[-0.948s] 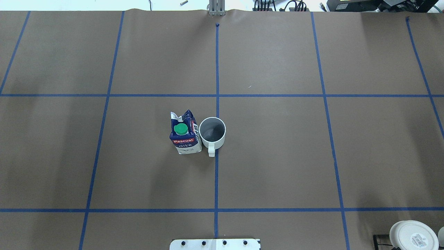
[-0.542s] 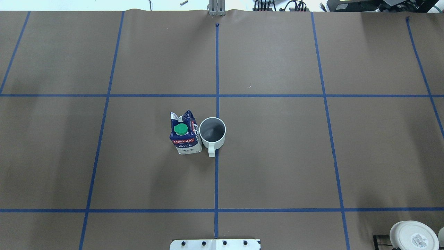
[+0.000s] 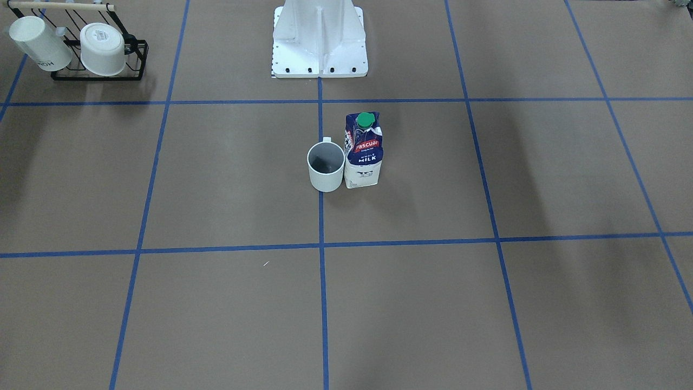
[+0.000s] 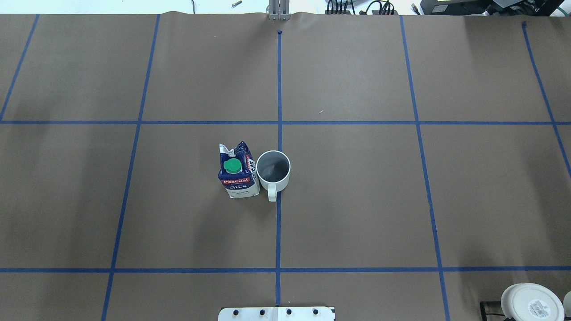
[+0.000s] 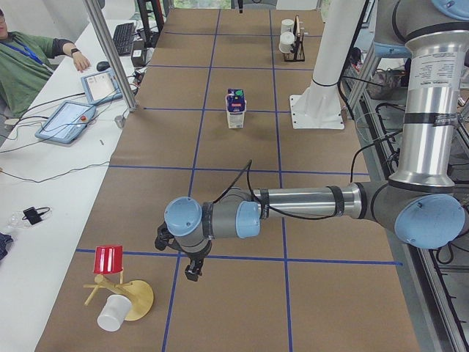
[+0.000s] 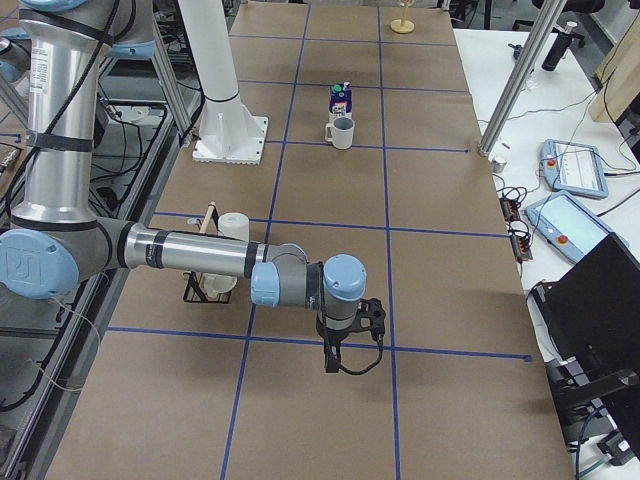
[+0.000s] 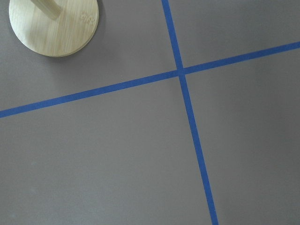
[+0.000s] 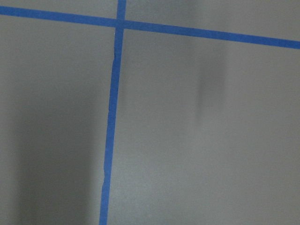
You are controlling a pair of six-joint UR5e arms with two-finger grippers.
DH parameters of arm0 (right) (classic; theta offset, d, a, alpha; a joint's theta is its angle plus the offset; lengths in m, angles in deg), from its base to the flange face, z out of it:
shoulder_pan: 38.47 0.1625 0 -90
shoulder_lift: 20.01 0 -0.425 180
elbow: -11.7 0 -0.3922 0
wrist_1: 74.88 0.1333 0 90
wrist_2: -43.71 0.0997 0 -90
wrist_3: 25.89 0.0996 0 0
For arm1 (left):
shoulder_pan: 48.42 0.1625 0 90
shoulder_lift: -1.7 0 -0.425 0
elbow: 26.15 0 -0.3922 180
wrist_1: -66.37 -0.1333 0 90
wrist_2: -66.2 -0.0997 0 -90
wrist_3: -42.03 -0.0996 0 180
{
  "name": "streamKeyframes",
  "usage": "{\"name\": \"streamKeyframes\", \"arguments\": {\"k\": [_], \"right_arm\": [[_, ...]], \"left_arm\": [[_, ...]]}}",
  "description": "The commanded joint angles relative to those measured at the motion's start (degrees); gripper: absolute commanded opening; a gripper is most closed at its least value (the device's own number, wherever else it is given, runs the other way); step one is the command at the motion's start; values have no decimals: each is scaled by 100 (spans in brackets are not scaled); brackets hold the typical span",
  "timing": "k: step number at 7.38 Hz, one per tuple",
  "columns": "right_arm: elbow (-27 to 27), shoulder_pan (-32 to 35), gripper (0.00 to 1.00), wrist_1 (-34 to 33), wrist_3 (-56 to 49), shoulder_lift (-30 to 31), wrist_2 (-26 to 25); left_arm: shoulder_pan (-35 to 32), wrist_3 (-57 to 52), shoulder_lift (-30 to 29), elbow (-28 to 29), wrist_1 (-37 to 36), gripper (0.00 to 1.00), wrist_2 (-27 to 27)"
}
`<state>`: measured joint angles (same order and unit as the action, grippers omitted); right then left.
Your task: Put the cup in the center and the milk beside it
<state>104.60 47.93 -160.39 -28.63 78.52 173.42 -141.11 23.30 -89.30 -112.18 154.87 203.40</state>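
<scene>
The white cup [image 4: 273,171] stands upright on the centre blue tape line [image 4: 278,223] of the brown table, handle toward the robot. The navy and white milk carton [image 4: 237,171] with its green cap stands upright close beside it, on the robot's left. Both also show in the front view: cup [image 3: 326,167], carton [image 3: 364,154]. My left gripper [image 5: 192,273] hangs over the table's far left end and my right gripper [image 6: 333,362] over its far right end, both far from cup and carton. Both are open.
A black wire rack [image 3: 97,73] holding two wider white cups sits by the white robot base [image 3: 319,38]. A wooden stand [image 5: 135,301] with a red cup [image 5: 110,260] and a white cup [image 5: 111,314] sits near the left gripper. An operator [image 5: 22,59] sits at a side desk.
</scene>
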Motion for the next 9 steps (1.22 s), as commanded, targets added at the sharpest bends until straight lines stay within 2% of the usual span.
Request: {"name": "streamKeyframes", "arguments": {"k": [1, 6, 9], "right_arm": [[-9, 0, 100, 0, 2, 0, 2], [9, 0, 100, 9, -15, 0, 2], [-62, 0, 100, 369, 2, 61, 20]], "left_arm": [[-4, 1, 4, 7, 1, 99, 0], [-4, 1, 39, -10, 1, 99, 0], [-4, 1, 39, -10, 1, 99, 0]]}}
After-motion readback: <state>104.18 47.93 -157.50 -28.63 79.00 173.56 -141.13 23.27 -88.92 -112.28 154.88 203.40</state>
